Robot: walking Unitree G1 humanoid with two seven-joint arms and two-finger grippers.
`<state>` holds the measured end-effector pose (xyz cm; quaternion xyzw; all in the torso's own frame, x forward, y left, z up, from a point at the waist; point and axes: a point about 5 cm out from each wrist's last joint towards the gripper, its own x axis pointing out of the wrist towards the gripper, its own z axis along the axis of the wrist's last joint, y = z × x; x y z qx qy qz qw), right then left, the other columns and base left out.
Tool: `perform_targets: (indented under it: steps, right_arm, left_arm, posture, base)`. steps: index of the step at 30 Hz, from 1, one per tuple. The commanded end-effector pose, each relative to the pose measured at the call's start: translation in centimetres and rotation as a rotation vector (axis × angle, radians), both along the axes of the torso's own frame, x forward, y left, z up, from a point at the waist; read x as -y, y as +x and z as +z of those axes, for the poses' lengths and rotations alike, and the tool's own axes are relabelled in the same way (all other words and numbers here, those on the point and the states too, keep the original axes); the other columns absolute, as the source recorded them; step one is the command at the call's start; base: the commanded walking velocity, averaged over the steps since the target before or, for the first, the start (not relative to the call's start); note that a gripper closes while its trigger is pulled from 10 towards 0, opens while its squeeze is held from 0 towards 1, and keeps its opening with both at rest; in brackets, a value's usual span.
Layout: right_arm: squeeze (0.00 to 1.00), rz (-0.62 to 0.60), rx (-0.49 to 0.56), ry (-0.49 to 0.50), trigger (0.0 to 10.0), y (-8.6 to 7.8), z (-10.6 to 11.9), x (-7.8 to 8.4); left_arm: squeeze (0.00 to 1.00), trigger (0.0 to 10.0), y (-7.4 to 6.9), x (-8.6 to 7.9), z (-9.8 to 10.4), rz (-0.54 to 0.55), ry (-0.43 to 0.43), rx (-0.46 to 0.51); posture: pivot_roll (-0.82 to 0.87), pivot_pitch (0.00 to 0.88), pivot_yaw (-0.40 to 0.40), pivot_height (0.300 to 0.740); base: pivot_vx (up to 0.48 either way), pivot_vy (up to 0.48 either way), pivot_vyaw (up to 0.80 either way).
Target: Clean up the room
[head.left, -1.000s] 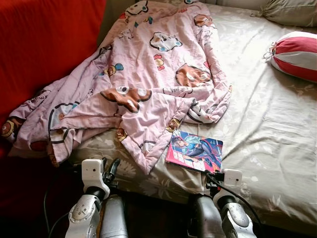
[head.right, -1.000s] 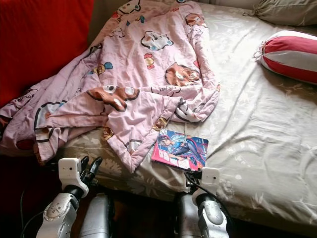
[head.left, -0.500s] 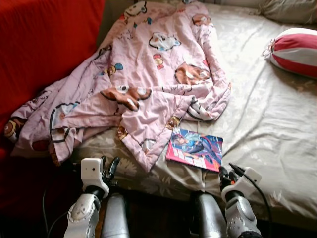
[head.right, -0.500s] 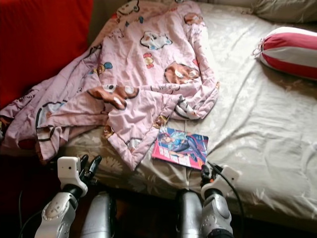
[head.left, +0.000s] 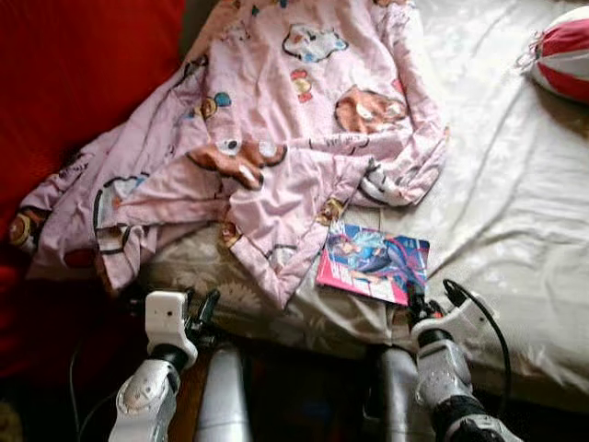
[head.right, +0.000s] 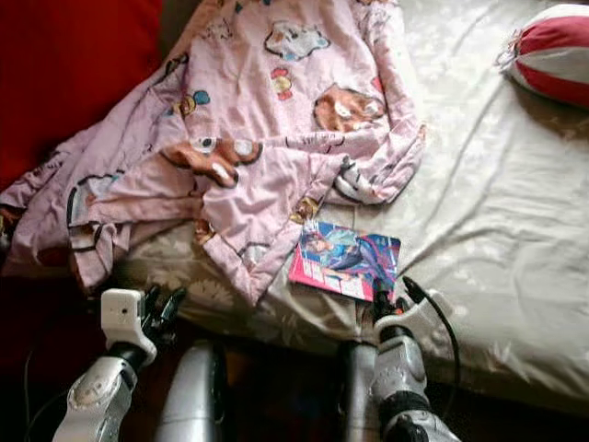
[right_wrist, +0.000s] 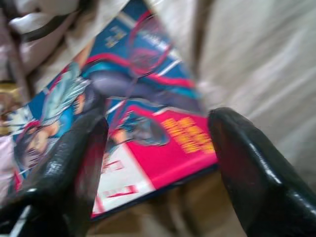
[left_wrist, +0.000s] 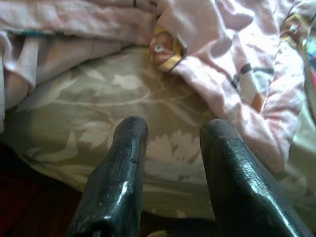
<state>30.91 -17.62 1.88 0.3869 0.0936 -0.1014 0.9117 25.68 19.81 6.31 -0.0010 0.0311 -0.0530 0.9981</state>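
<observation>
Presently, a comic book (head.left: 374,263) with a pink, blue and white cover lies flat on the bed sheet (head.left: 515,212) near the mattress edge, directly ahead of the right gripper (head.left: 429,296). That gripper is raised to the edge of the bed with its two black fingers (right_wrist: 256,173) spread apart; seen from the right wrist, the near corner of the book lies in the gap between them, and nothing is clamped. Whether a fingertip touches the cover cannot be told. Just beyond the book, further from the right gripper and toward the robot's left, a pink cartoon-print blanket (head.left: 276,138) lies crumpled across the bed, one folded corner lying right beside the book's far edge. The left gripper (head.left: 204,308) is held above the bed's near edge in front of the blanket, fingers (left_wrist: 118,182) parted, empty, pointed at the floral sheet. Well beyond the right gripper, a red-and-white striped cushion (head.left: 566,51) rests on the sheet. A red surface (head.left: 74,83) stands beyond the left gripper.
</observation>
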Motion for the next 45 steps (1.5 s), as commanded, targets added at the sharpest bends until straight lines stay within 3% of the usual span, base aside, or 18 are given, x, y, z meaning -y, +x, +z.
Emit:
perform_targets:
  steps: [1,3,4,13,20,26,32,39,45]
  right_arm:
    - [1.0,0.007,-0.032,0.014,10.0,-1.0,-1.1,-0.3]
    - [1.0,0.012,-0.03,0.006,10.0,-1.1,-1.2,-0.4]
    - [0.0,0.003,-0.031,0.01,10.0,-1.3,-1.4,-0.3]
    - [0.0,-0.046,-0.033,0.034,10.0,-2.2,-2.0,0.5]
    - [0.0,-0.023,-0.033,0.127,10.0,-2.5,-2.5,-0.1]
    - [0.0,-0.011,0.003,0.338,10.0,-2.6,-2.9,-1.0]
    - [0.0,0.006,-0.028,0.376,10.0,-3.1,-3.4,-1.5]
    - [0.0,0.011,-0.01,0.412,10.0,-2.7,-3.2,-1.6]
    - [0.0,-0.028,0.05,0.448,10.0,-1.6,-2.0,-0.7]
  left_arm:
    - [0.0,10.0,-0.9,-0.6,-0.8,0.003,0.035,-0.052]
    - [0.0,10.0,-1.1,-0.8,-0.9,0.004,0.041,-0.058]
    - [0.0,10.0,-1.3,-0.8,-0.9,0.002,0.047,-0.061]
    - [0.0,10.0,-1.8,-0.9,-0.9,-0.002,0.057,-0.075]
    - [0.0,10.0,-1.8,-0.9,-0.6,-0.009,0.068,-0.074]
    - [0.0,10.0,-2.2,-1.1,-0.4,-0.012,0.086,-0.073]
    - [0.0,10.0,-2.8,-1.7,-0.3,-0.002,0.105,-0.08]
    - [0.0,10.0,-3.2,-1.9,-0.2,0.004,0.119,-0.087]
    - [0.0,10.0,-3.6,-2.0,-0.1,0.007,0.129,-0.095]
  posture:
    - [0.19,0.376,0.067,0.595]
    - [0.19,0.381,0.069,0.595]
    - [0.19,0.387,0.072,0.595]
    - [0.19,0.384,0.076,0.595]
    - [0.2,0.375,0.083,0.595]
    - [0.23,0.379,0.095,0.595]
    - [0.26,0.395,0.107,0.595]
    - [0.27,0.406,0.114,0.595]
    - [0.29,0.414,0.12,0.595]
  base:
    - [0.0,0.0,0.0]
    - [0.0,0.0,0.0]
    - [0.0,0.0,0.0]
    - [0.0,0.0,0.0]
    - [0.0,0.0,0.0]
    - [0.0,0.0,0.0]
    - [0.0,0.0,0.0]
    - [0.0,0.0,0.0]
    - [0.0,0.0,0.0]
